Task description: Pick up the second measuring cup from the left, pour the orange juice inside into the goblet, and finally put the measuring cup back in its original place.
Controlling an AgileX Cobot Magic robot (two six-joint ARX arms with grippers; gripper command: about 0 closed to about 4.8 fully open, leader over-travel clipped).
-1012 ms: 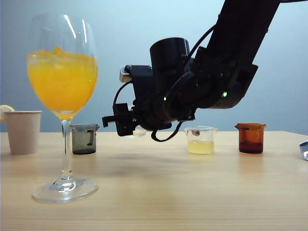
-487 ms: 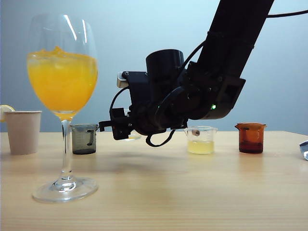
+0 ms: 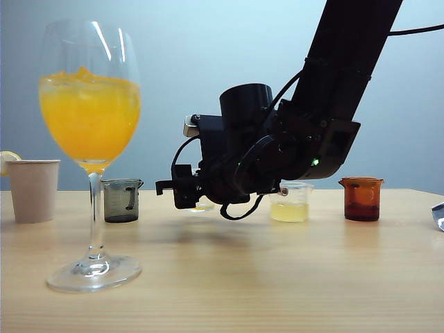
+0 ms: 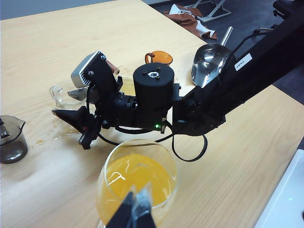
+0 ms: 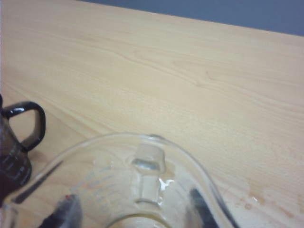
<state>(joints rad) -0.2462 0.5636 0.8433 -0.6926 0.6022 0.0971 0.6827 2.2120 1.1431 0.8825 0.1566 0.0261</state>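
Measuring cup: small clear flared-rim plastic cup [image 5: 142, 190], emptied, clamped in the right gripper [image 3: 182, 192] low over the tabletop [image 3: 277, 277], between the smoky grey cup [image 3: 122, 200] and the clear cup of pale yellow liquid [image 3: 290, 203].
Goblet: tall clear stemmed glass [image 3: 91, 149], near front edge, holds the orange juice [image 3: 90, 121].
Left gripper: [image 4: 135, 211] above the goblet; fingertips close together, nothing seen between them.
Both wrist views only: juice spill on wood.
Count: four small cups, amber one [image 3: 361, 198] included; one beige paper cup [image 3: 32, 189].
Room: pale blue wall.
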